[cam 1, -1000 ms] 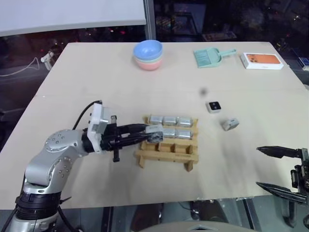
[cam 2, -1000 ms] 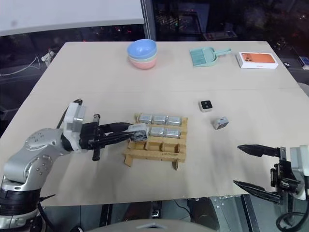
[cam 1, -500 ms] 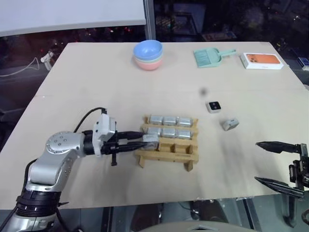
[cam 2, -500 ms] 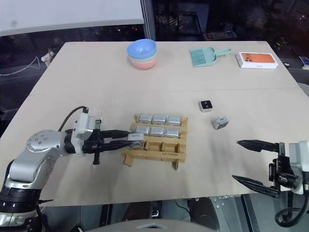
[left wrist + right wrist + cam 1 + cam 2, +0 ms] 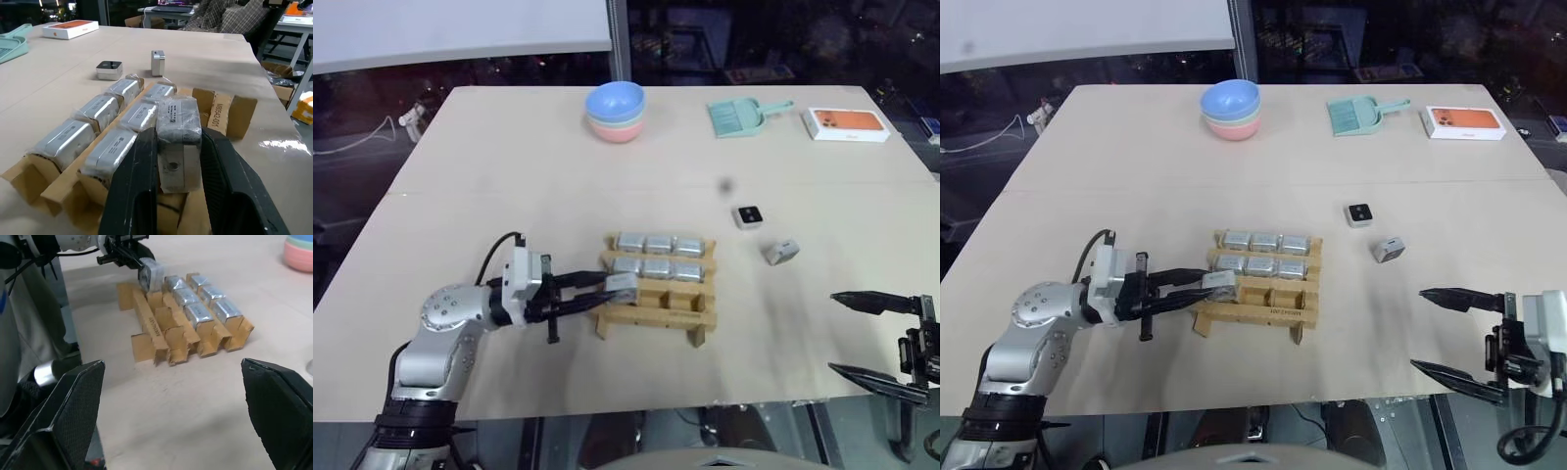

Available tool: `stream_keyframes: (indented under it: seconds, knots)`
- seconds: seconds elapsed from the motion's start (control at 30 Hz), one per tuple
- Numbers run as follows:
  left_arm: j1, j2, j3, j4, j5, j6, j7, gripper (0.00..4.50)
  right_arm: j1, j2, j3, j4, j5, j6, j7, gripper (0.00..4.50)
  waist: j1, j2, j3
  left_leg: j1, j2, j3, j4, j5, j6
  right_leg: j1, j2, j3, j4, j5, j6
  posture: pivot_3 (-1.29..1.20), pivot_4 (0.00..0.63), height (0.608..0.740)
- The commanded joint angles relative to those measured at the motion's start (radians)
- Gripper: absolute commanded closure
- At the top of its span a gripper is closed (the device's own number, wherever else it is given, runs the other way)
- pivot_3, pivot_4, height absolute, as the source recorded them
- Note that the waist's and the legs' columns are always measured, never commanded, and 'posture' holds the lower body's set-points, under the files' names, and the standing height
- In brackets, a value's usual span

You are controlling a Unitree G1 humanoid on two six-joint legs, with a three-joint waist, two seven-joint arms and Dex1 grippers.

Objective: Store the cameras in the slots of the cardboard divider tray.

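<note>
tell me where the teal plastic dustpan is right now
In the left eye view the teal plastic dustpan lies at the table's far edge, right of centre, between the stacked bowls and the white-and-orange flat box.

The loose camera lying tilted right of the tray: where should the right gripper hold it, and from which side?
Probably by its two flat grey sides, coming from above: the camera lies free on the table, clear of the tray, and the right gripper is open.

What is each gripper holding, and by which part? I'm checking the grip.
The left gripper pinches a camera by its two broad sides, above the tray. The right gripper is open, holding nothing.
</note>
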Motion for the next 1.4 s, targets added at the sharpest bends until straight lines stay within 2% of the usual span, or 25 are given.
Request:
stream_keyframes:
  seconds: [0.03, 0.27, 0.47, 0.6, 0.73, 0.93, 1.07, 1.1, 1.13, 1.27, 1.3, 1.4]
  knots:
    - [-0.064, 0.017, -0.002, 0.090, 0.061, -0.082, -0.016, 3.86, -0.004, -0.007, -0.008, -0.008, 0.024, -0.012, 0.000, 0.08, 0.000, 0.000, 0.000, 0.000, 0.000, 0.000, 0.000, 0.000, 0.000, 0.000, 0.000, 0.000, 0.000, 0.000, 0.000, 0.00, 0.150, 0.740]
    - [-0.107, -0.007, -0.036, 0.151, 0.060, -0.154, -0.087, 3.86, 0.002, -0.006, -0.012, -0.011, 0.033, -0.011, -0.005, 0.08, -0.001, 0.000, 0.000, -0.001, 0.000, 0.000, 0.000, 0.000, 0.000, 0.000, 0.000, 0.000, 0.000, 0.000, 0.000, 0.00, 0.150, 0.740]
    - [-0.132, 0.001, -0.065, 0.161, 0.028, -0.123, -0.162, 3.86, 0.011, 0.000, -0.014, -0.016, 0.037, -0.012, -0.011, 0.08, 0.000, 0.000, 0.000, -0.001, 0.000, 0.000, 0.000, 0.000, 0.000, 0.000, 0.000, 0.000, 0.000, 0.000, 0.000, 0.00, 0.150, 0.740]
    - [-0.195, 0.016, -0.070, 0.247, 0.079, -0.170, -0.170, 3.86, 0.018, 0.002, -0.017, -0.021, 0.041, -0.013, -0.012, 0.08, 0.002, 0.000, 0.000, -0.001, -0.001, -0.001, 0.000, 0.000, 0.000, 0.000, 0.000, -0.001, 0.000, 0.000, 0.000, 0.00, 0.150, 0.740]
    - [-0.245, -0.010, -0.070, 0.316, 0.107, -0.220, -0.145, 3.86, 0.025, 0.007, -0.015, -0.026, 0.041, -0.017, -0.017, 0.08, 0.001, 0.000, 0.000, -0.001, -0.001, 0.000, 0.000, 0.000, 0.000, 0.000, 0.000, -0.001, 0.000, 0.000, 0.000, 0.00, 0.150, 0.740]
    - [-0.240, -0.001, -0.100, 0.317, 0.110, -0.205, -0.193, 3.86, 0.032, 0.009, -0.019, -0.031, 0.044, -0.016, -0.022, 0.08, 0.001, 0.000, 0.000, 0.000, 0.000, -0.001, 0.002, 0.000, 0.000, 0.001, 0.000, -0.001, 0.001, 0.000, 0.000, 0.00, 0.150, 0.740]
    - [-0.253, 0.027, -0.112, 0.330, 0.147, -0.169, -0.171, 3.86, 0.038, 0.007, -0.023, -0.030, 0.045, -0.017, -0.018, 0.08, 0.001, 0.000, 0.000, 0.000, 0.000, -0.001, 0.001, 0.000, 0.000, 0.001, 0.000, -0.001, 0.001, 0.000, 0.000, 0.00, 0.150, 0.740]
    - [-0.255, 0.030, -0.114, 0.328, 0.147, -0.163, -0.169, 2.83, 0.038, 0.007, -0.023, -0.028, 0.045, -0.019, -0.016, 0.00, 0.001, 0.000, 0.000, 0.000, 0.000, -0.001, 0.001, 0.000, 0.000, 0.001, 0.000, -0.001, 0.001, 0.000, 0.000, 0.00, 0.150, 0.740]
    - [-0.257, 0.028, -0.113, 0.325, 0.146, -0.168, -0.164, 2.47, 0.038, 0.007, -0.023, -0.027, 0.045, -0.020, -0.014, 0.00, 0.000, 0.000, 0.000, 0.000, 0.000, -0.001, 0.001, 0.000, 0.000, 0.001, 0.000, -0.001, 0.001, 0.000, 0.000, 0.00, 0.150, 0.740]
    - [-0.254, 0.031, -0.115, 0.307, 0.134, -0.169, -0.180, 0.55, 0.034, 0.005, -0.019, -0.021, 0.045, -0.021, -0.013, 0.00, 0.000, 0.000, 0.000, -0.001, 0.000, -0.001, 0.001, 0.000, 0.000, 0.000, 0.000, -0.001, 0.001, 0.000, 0.000, 0.00, 0.150, 0.740]
    - [-0.258, 0.033, -0.108, 0.300, 0.119, -0.150, -0.178, 0.27, 0.030, 0.004, -0.017, -0.019, 0.044, -0.021, -0.014, 0.00, 0.000, 0.000, 0.000, -0.001, 0.000, -0.001, 0.001, 0.000, 0.000, 0.000, 0.000, -0.001, 0.000, 0.000, 0.000, 0.00, 0.150, 0.740]
    - [-0.276, 0.041, -0.081, 0.278, 0.077, -0.111, -0.179, 0.27, 0.024, 0.001, -0.016, -0.013, 0.043, -0.019, -0.011, 0.00, 0.000, 0.000, 0.000, -0.001, 0.000, -0.001, 0.001, 0.000, 0.000, 0.000, 0.000, -0.001, 0.000, 0.000, 0.000, 0.00, 0.150, 0.740]
